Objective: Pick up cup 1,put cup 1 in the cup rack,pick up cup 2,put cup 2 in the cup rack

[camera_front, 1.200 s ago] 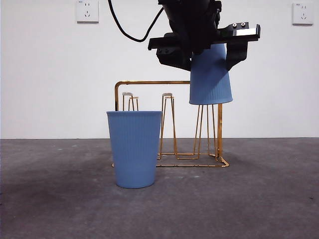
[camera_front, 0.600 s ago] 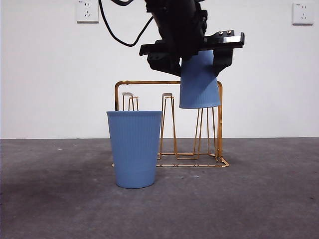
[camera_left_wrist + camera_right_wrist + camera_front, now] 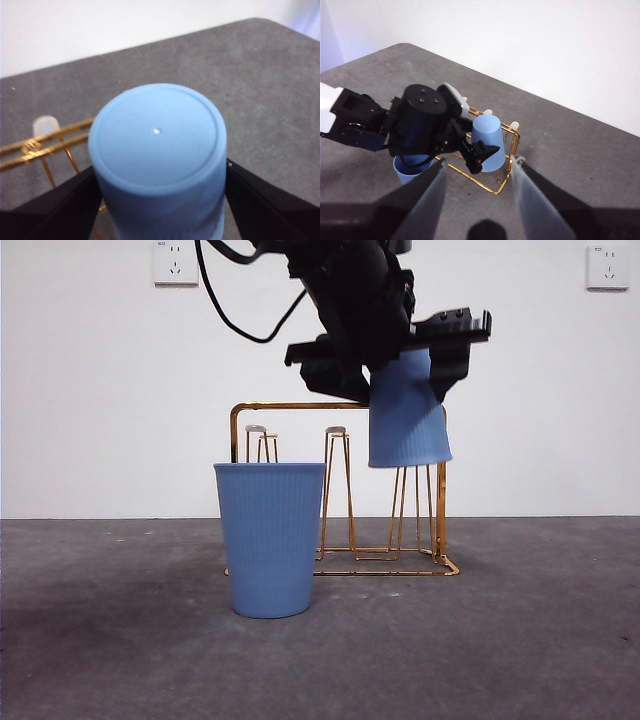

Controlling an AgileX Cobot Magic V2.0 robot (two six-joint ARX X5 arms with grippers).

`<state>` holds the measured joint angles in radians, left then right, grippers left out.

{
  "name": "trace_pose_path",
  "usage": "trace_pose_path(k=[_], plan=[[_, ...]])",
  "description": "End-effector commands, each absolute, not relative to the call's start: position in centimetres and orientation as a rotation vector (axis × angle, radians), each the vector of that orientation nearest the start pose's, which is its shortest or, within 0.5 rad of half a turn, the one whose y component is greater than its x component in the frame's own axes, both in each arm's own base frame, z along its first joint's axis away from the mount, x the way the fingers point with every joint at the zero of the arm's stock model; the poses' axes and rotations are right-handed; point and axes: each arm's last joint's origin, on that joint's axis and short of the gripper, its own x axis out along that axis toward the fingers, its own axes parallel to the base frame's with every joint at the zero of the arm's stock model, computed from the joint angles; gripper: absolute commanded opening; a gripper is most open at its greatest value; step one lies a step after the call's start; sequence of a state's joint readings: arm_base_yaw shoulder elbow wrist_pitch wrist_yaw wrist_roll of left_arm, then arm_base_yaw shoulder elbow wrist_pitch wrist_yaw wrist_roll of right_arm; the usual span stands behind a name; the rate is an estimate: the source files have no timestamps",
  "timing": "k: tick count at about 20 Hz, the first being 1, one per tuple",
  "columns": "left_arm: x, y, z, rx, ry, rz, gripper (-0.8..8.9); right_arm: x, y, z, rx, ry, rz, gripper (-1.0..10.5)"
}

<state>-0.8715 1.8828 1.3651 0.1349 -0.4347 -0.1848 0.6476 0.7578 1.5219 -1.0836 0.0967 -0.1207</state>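
Blue ribbed plastic, the first cup (image 3: 407, 415) hung upside down between the black fingers (image 3: 65, 207) of the left gripper (image 3: 400, 345), which were clamped on its sides near the flat base, the open rim pointing down. Under those fingers stood the gold wire cup rack (image 3: 340, 490), and the cup's rim sat below the top of its hairpin pegs, by the peg at the rack's end; whether the peg had entered the cup could not be told. The second cup (image 3: 270, 538) stood upright on the grey table (image 3: 520, 640), in front of the rack, well apart from the fingers. The right gripper (image 3: 477, 197) hovered high above, its pale fingers spread with nothing between them
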Motion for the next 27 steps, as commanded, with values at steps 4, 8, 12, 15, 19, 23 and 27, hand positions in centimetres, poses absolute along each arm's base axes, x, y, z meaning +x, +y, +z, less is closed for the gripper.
trace_pose_path(k=[4, 8, 12, 15, 19, 23, 27], plan=[[28.7, -33.0, 23.0, 0.080, 0.388, -0.404, -0.08, 4.6, 3.1, 46.7, -0.236, 0.263, 0.568, 2.2], [28.8, -33.2, 22.2, 0.096, 0.409, -0.402, -0.08, 4.6, 3.1, 46.7, -0.237, 0.264, 0.568, 2.2], [28.9, -33.4, 21.1, 0.111, 0.439, -0.410, -0.08, 4.6, 3.1, 46.7, -0.237, 0.267, 0.568, 2.2], [28.9, -33.5, 20.6, 0.123, 0.459, -0.410, -0.08, 4.6, 3.1, 46.7, -0.238, 0.269, 0.568, 2.2], [29.0, -33.6, 20.0, 0.125, 0.487, -0.445, -0.03, 4.6, 3.1, 46.6, -0.240, 0.273, 0.568, 2.2], [29.1, -33.6, 19.9, 0.087, 0.506, -0.477, 2.07, 4.5, 3.1, 46.5, -0.245, 0.287, 0.569, 2.2], [29.0, -33.5, 19.9, 0.092, 0.529, -0.500, 4.42, 4.5, 3.1, 46.4, -0.248, 0.294, 0.569, 2.2]])
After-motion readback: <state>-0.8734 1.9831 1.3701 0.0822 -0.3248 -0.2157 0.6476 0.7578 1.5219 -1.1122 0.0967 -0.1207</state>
